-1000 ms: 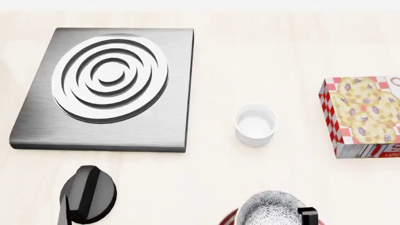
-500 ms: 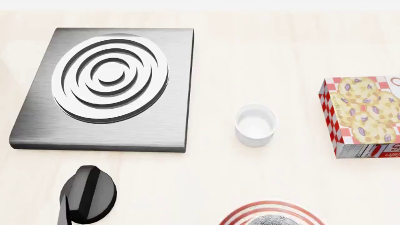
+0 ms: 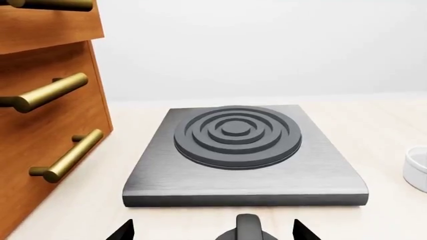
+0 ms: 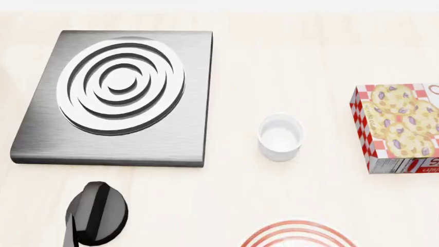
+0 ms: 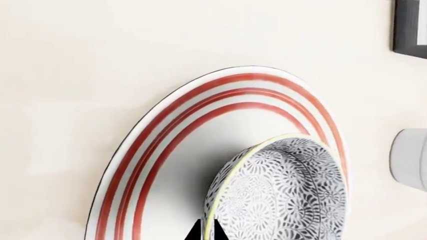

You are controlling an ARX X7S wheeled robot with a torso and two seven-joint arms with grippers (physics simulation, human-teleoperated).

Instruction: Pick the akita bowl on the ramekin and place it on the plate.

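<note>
Three red rings band the glossy white plate (image 5: 167, 150); the grey-speckled akita bowl (image 5: 280, 195) sits over it, my right pincer (image 5: 200, 232) at its rim, grip unclear. Pale wooden counter (image 4: 309, 62).

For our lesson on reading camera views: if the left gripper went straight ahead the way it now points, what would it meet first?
Most likely the black stove knob, which lies directly ahead of the left gripper; the gripper's height above the table is unclear.

Grey-black patterned akita bowl (image 5: 283, 192), red-ringed white plate (image 5: 167, 150), plain white ramekin (image 4: 280, 136), pale table (image 4: 309, 62).
</note>
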